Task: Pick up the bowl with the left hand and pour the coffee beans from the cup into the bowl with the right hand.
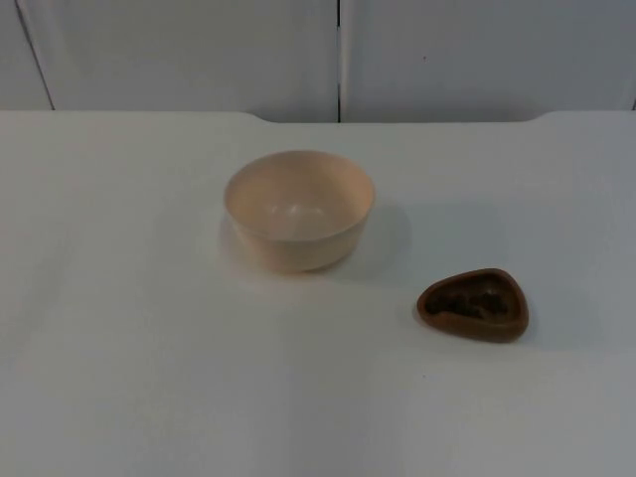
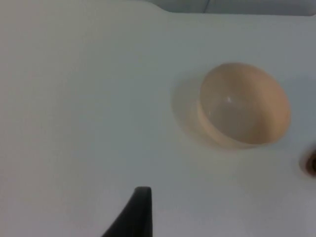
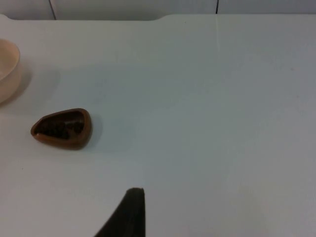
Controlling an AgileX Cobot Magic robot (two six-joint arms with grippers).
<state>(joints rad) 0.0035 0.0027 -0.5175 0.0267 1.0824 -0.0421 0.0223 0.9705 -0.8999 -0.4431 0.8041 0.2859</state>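
A pale peach bowl [image 1: 298,209] stands upright and empty near the middle of the white table. To its right and nearer the front edge sits a small brown, rounded-triangular cup [image 1: 474,303] holding dark coffee beans. My left gripper [image 2: 136,217] hovers over bare table well to the left of the bowl [image 2: 244,106], apart from it. My right gripper [image 3: 129,215] is above the table to the right of the cup [image 3: 62,128], also clear of it. The bowl's rim [image 3: 7,69] shows beyond the cup. Nothing is held.
The table top [image 1: 129,328] runs back to a grey partition wall [image 1: 338,60] with a vertical seam. A dark edge of the cup [image 2: 312,164] sits just past the bowl in the left wrist view.
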